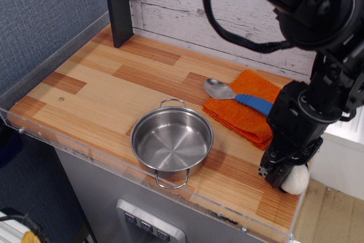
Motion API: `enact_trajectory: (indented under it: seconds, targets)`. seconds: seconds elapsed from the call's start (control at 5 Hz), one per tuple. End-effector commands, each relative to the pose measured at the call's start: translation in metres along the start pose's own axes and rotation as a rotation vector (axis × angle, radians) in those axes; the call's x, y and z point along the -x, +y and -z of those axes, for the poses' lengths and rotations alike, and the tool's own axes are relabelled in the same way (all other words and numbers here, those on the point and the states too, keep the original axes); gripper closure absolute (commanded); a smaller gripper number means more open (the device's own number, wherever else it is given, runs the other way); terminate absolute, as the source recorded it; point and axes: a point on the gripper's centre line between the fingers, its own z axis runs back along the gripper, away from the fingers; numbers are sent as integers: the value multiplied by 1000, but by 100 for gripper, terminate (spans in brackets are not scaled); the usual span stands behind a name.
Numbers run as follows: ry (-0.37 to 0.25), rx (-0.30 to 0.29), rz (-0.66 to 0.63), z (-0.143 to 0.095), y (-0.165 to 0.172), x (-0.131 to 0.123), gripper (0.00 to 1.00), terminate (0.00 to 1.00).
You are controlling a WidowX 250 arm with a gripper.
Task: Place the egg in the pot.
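Note:
The egg [298, 182] is a white fuzzy ovoid at the table's front right corner, mostly hidden behind my gripper [278, 176]. The black gripper is down on the egg's left side, touching or straddling it. Its jaws are hidden by its own body, so I cannot tell whether they are open or shut. The pot [172, 140] is a shallow shiny steel pot with two wire loop handles. It stands empty near the front edge, well to the left of the egg and gripper.
A metal spoon [219, 89] with a blue handle lies on a folded orange cloth [239, 119] behind the pot and right of it. A dark post [119, 4] stands at the back left. A clear acrylic rim [51, 140] runs along the table's edges.

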Motion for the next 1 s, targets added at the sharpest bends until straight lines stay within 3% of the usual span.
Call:
enact_trajectory:
  seconds: [0.0,0.4,0.8]
  targets:
    - [127,149,-76,-57,9,-24,100,0]
    - [119,207,-127,-92,32,-70,100,0]
    - [90,199,-148,-100,62,-96,100,0]
